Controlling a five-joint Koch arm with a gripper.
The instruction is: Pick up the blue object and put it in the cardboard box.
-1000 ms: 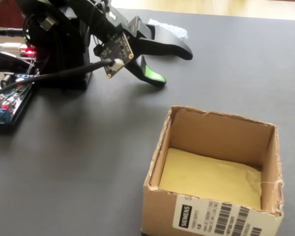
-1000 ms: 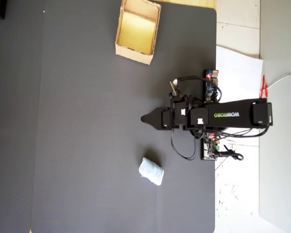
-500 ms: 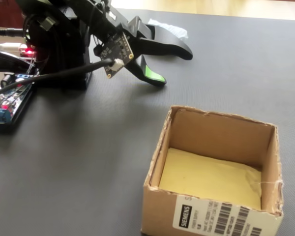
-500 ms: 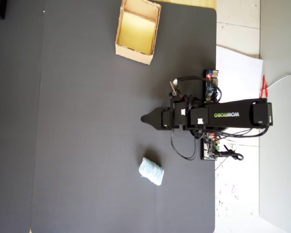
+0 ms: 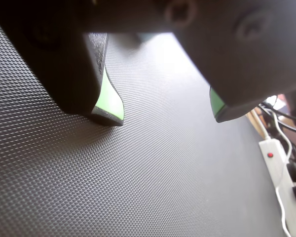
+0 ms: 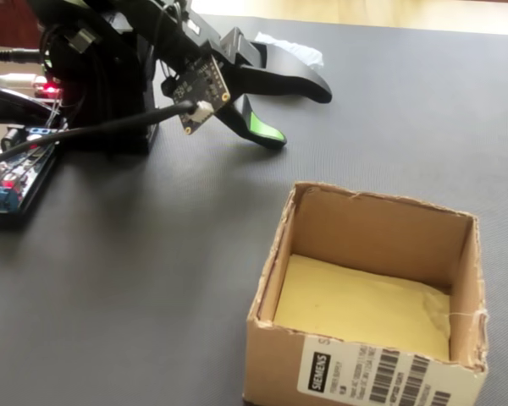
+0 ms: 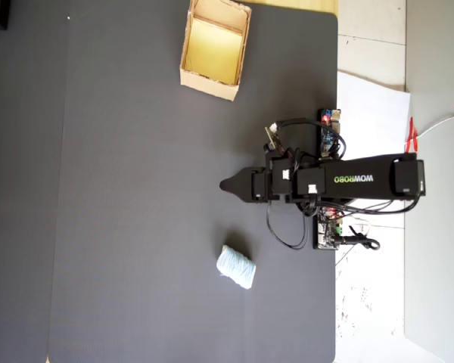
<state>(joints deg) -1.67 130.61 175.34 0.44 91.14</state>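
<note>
end effector (image 5: 165, 116) agape, empty | blue object (image 7: 236, 267) near | cardboard box (image 7: 209, 82) well apart

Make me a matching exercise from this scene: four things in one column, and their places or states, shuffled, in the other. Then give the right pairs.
Things
1. small pale blue ribbed roll
2. tan cardboard box with yellowish floor
3. black claw with green pads
4. white power strip with a red light

Places or states
A. open, holding nothing, just above the mat
B. empty, at the top of the overhead view
C. lying on the dark mat, below the arm in the overhead view
D. beyond the mat's edge, at the right in the wrist view

Pairs: 1-C, 2-B, 3-A, 4-D
</note>
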